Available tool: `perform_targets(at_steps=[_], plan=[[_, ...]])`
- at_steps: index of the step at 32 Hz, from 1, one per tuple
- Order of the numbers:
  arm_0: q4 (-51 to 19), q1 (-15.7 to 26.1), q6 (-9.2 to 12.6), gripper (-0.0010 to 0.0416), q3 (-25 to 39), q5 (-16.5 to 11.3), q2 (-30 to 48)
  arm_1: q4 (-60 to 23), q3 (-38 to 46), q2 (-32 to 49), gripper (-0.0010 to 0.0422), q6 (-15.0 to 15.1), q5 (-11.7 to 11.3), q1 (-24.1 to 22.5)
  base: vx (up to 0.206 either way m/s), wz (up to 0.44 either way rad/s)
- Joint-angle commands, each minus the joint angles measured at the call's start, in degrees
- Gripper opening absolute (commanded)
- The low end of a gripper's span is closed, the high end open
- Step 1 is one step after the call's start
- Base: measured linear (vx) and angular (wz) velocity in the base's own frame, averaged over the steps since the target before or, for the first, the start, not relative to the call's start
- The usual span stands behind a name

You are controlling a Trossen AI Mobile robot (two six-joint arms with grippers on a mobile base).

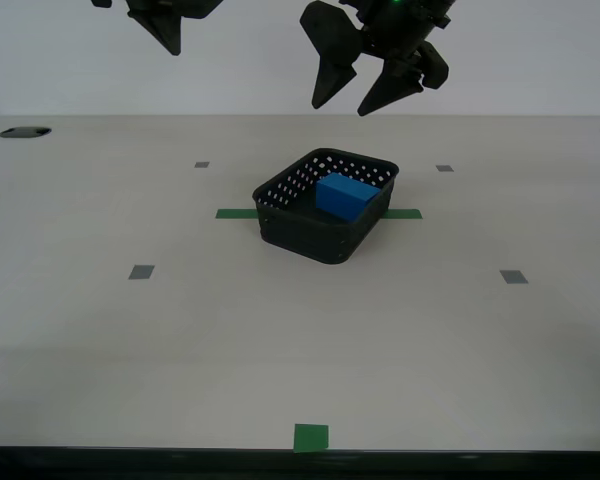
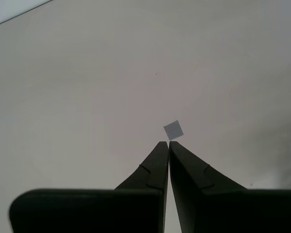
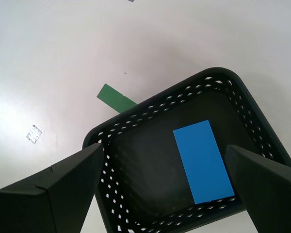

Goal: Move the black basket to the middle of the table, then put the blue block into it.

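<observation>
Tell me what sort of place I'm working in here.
Probably a lab or test bench rather than a home: a bare beige table against a plain wall, marked with a green tape strip and small grey tape squares, holding only the black basket and blue block.

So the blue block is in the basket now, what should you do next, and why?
Probably just lift my first hand up and away. The blue block already lies inside the black basket, which sits on the green tape strip mid-table, and that hand is open and empty.
</observation>
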Motion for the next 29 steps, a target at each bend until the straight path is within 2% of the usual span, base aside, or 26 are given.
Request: perform_targets(at_steps=[1,29], plan=[[0.07,0.0,-0.04,0.0351,0.07,0.04,-0.02,0.11,0.04,-0.07,0.0,0.09,0.09,0.0,0.0,0.0],[0.11,0.0,-0.04,0.035,0.07,0.04,-0.02,1.03,0.04,-0.07,0.0,0.09,0.09,-0.02,0.0,0.0]])
